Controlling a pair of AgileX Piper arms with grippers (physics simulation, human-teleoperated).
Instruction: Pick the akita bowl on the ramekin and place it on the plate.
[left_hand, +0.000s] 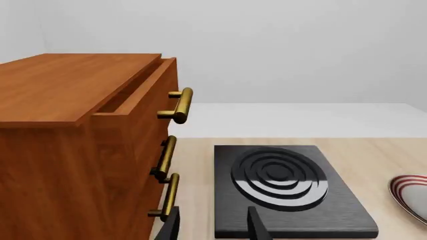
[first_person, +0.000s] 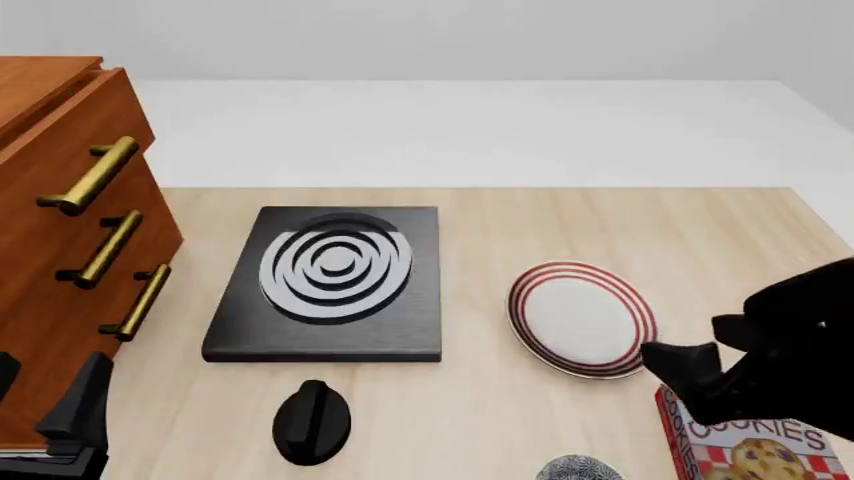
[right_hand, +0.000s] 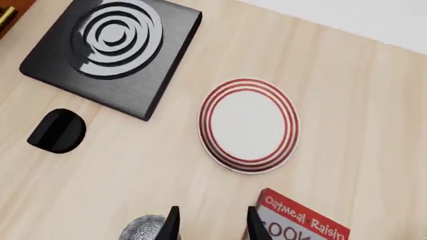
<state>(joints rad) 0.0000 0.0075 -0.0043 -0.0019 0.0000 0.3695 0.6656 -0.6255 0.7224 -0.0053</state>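
The right gripper (right_hand: 210, 222) is hanging above the table with its two dark fingers (right_hand: 172, 223) spread apart and nothing between them; in its wrist view the gap is sitting between the akita bowl (right_hand: 143, 228) on one side and the red cookie box (right_hand: 300, 220) on the other, touching neither. In the front view the right gripper (first_person: 694, 370) is showing as a black mass at about four o'clock from the plate (first_person: 582, 318), partly covering the cookie box (first_person: 754, 445). The akita bowl (first_person: 579, 469) is sitting at the near table edge, only its speckled top showing, at six o'clock from the plate and well apart from it. Whether a ramekin is under it cannot be told. The plate is lying flat and bare on the wooden table (first_person: 641, 230). The black knob-shaped object (first_person: 312, 421) is resting at nine o'clock from the bowl, just near of the black slab with white rings (first_person: 334, 280). The left gripper (left_hand: 213, 225) is holding its fingers (left_hand: 172, 226) parted and empty, pointing over the slab (left_hand: 287, 187) beside the wooden drawer cabinet (left_hand: 73, 145) with brass handles (left_hand: 180, 105).
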